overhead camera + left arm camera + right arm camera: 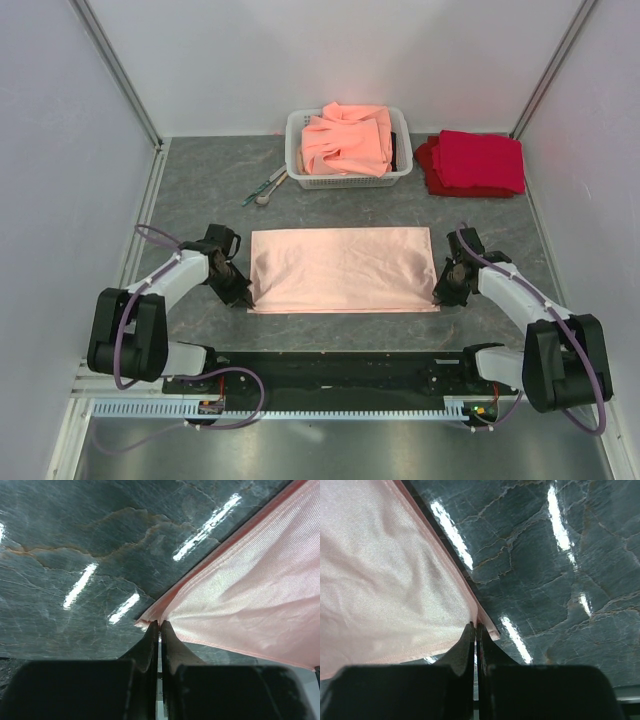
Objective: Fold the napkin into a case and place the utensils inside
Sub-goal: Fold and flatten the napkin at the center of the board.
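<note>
Left tool (159,625) and right tool (475,626) clamp the napkin's (343,268) near corners, closed tight; arms (180,272) low, reaching inward.

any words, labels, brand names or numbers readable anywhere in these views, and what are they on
None: no text can be read in any view.
The napkin, the white basket, the orange-salmon cloths, the red cloths and the marbled table all look unmarked.
</note>
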